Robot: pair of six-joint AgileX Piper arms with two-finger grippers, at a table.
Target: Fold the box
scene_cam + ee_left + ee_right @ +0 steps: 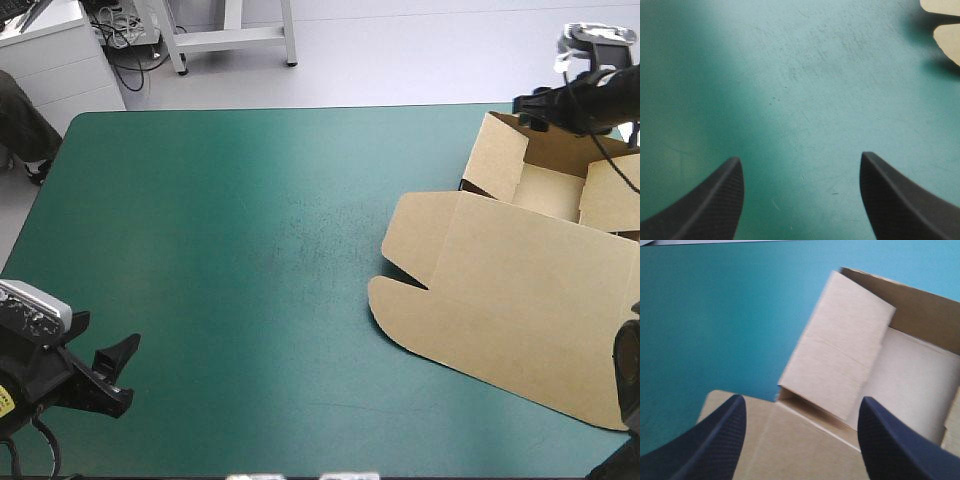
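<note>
Table point(60, 190) under a smooth teal-green cover point(220, 260), faintly scuffed with dark marks around the middle and lit paler in a band left of centre. On the right half, reaching the right edge, box point(560, 255) of cut brown board, partly raised. Open tray point(548, 190) toward the far right corner, far wall upright. Side wall point(495, 160) toward the table's middle a broad panel standing at a slant, with a second panel opposite by the right edge. Joined to the tray's near side, wide lid point(530, 320) flat on the cover, stretching toward the near right corner. Tuck strip with two rounded ears point(400, 300) along the lid's side facing the table's centre. Left gripper point(118, 375) at the near left corner, well apart from the box and high over the cover. Black fingers point(715, 200) spread wide, clasping nothing, bare scuffed cover between them and the lid's rounded ears far ahead. Right gripper point(528, 110) at the far right corner, above the tray's far wall, fingers likewise wide apart and gripping nothing. Slanted side wall and tray floor ahead between those fingers, lid under them. Contact between right gripper and board impossible to judge from the high view.
</note>
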